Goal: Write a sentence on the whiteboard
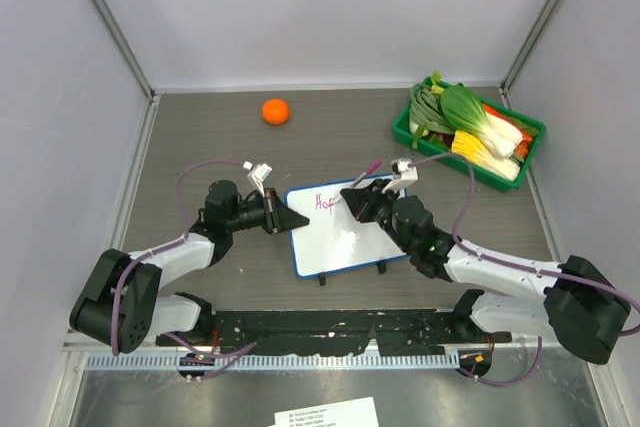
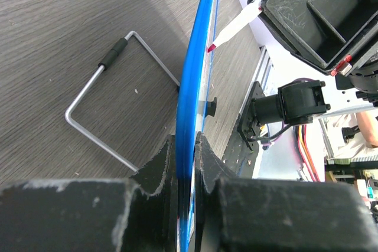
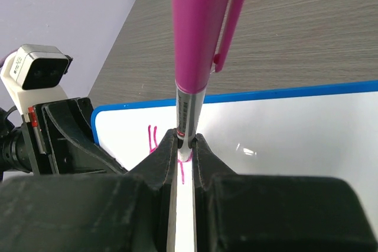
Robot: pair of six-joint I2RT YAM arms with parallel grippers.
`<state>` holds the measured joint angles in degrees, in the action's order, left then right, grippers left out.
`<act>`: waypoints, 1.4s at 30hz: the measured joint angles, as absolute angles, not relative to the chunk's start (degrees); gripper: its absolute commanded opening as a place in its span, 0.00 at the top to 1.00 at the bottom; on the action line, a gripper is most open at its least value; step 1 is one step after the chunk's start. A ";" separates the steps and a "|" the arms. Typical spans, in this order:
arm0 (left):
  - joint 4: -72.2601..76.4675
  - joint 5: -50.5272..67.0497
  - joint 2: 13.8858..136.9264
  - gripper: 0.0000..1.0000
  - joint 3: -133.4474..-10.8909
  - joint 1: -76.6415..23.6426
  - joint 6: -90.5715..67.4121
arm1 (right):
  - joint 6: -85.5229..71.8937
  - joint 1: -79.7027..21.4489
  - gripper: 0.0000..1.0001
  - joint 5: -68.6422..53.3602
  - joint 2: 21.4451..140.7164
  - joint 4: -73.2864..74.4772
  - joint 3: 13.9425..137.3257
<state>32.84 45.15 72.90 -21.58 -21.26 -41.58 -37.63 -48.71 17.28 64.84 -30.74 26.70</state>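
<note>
While only the first few pink letters of the sentence [image 1: 325,201] are showing at the far left corner of the whiteboard [image 1: 360,242], the writing is calling for steady, even strokes. The whiteboard is sitting in the middle of the table, a little toward the near edge, with its wire stand [image 2: 100,87] resting on the tabletop behind it. The right gripper [image 3: 185,146] is squeezing the pink marker [image 3: 198,39] low on its barrel, jaws almost closed around it; the tip is sticking out past the fingers, seemingly at the white surface beside the last letter. The left gripper [image 2: 189,151] is pinching the board's blue left edge, jaws closed tight on the frame, bracing it. Doing this well is likely depending on short strokes running toward the board's right edge, light pressure, and a firm left clamp so nothing is sliding. An orange [image 1: 275,111] near the far edge and a green tray [image 1: 405,127] of vegetables in the far right corner are lying well apart.
</note>
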 measured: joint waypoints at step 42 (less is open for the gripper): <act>32.95 45.25 72.90 1.00 -21.58 -21.26 -41.54 | -39.24 -44.86 0.99 15.00 63.35 -32.47 24.47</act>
